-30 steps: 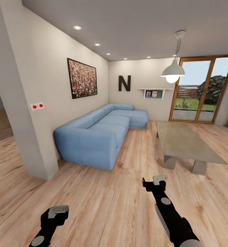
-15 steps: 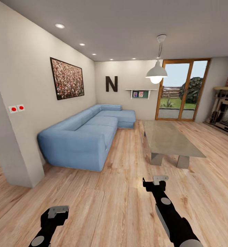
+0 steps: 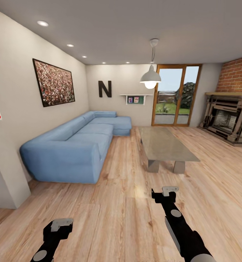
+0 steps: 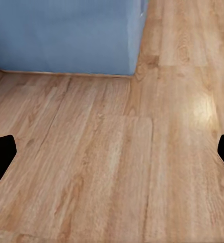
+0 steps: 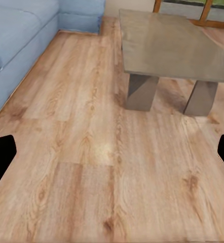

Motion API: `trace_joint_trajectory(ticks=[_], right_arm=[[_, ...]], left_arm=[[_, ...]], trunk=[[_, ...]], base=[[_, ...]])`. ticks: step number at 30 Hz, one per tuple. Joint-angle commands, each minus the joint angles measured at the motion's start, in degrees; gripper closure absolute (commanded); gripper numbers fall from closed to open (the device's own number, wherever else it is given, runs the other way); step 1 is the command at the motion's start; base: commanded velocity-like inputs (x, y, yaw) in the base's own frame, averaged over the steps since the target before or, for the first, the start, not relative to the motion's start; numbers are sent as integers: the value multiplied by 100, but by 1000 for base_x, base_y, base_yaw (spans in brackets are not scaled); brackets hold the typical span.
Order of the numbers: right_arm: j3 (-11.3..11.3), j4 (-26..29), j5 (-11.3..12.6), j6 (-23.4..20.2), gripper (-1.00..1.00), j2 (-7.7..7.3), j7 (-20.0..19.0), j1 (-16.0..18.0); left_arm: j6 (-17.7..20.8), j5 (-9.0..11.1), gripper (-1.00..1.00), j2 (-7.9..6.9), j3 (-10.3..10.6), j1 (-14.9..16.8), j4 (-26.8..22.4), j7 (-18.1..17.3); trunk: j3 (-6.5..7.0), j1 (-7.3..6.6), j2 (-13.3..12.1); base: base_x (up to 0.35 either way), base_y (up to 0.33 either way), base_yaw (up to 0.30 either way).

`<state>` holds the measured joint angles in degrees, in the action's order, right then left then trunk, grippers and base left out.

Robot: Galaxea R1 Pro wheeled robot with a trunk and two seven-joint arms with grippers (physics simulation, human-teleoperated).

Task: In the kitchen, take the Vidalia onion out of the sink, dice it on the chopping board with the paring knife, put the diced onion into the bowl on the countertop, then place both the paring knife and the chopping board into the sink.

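Observation:
I am in a living room with a wooden floor. The sink, countertop, chopping board, paring knife, bowl and onion are out of view. My left gripper (image 3: 61, 224) hangs low over the floor planks, and in its wrist view its black fingertips (image 4: 1, 154) stand far apart, so it is open and empty. My right gripper (image 3: 165, 191) reaches further forward over bare floor, short of the coffee table. It is open too, with nothing between its fingertips (image 5: 0, 154).
A long blue corner sofa (image 3: 73, 143) runs along the left wall. A low grey coffee table (image 3: 164, 143) stands ahead of my right arm. A brick fireplace (image 3: 226, 116) is at the far right and glass doors (image 3: 174, 94) are at the back. A wall corner (image 3: 4, 182) juts out at the near left.
The whole picture has slid left, so the camera has turned right. The fireplace has come into view and the wall corner has dropped to the left edge. Both arms keep their pose.

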<state>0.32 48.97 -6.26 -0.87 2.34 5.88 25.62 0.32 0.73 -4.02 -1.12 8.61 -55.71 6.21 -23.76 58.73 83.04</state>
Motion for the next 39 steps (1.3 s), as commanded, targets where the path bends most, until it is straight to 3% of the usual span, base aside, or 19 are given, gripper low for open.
trace_joint_trajectory(ticks=[1,39], right_arm=[[3,-1,-60,-9,-100,3,28,5],[3,-1,-60,-9,-100,-5,28,5]], left_arm=[[3,7,-100,-3,6,1,-4,21],[3,15,-100,10,6,1,17,23]], trunk=[[-6,0,4],[92,0,4]], base=[[0,0,-267],[0,0,-272]])
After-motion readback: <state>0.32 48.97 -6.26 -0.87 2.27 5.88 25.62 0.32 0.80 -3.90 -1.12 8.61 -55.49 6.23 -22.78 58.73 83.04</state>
